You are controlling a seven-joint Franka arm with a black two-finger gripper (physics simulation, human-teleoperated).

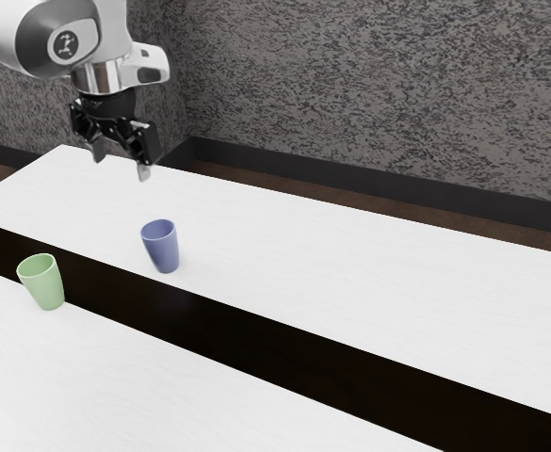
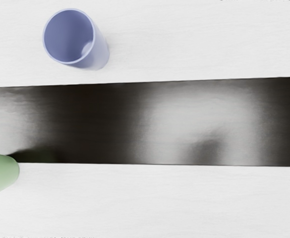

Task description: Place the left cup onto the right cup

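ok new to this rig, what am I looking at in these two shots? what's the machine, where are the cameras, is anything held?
These are simulator renders, not real photos. The machine is a robot arm with a black two-finger gripper at its end.

The exterior view is taken from a camera at the arm's side, so the arm comes in from that view's upper left. The wrist view is taken from a camera on the arm's hand, looking down at the surface.

The surface is a white table with a dark strip running across it. Two cups stand upright on it, apart from each other: a blue cup and a green cup. The wrist view looks into the blue cup's open mouth.

The gripper hangs above the table, up and away from both cups. Its fingers are spread open and it holds nothing.
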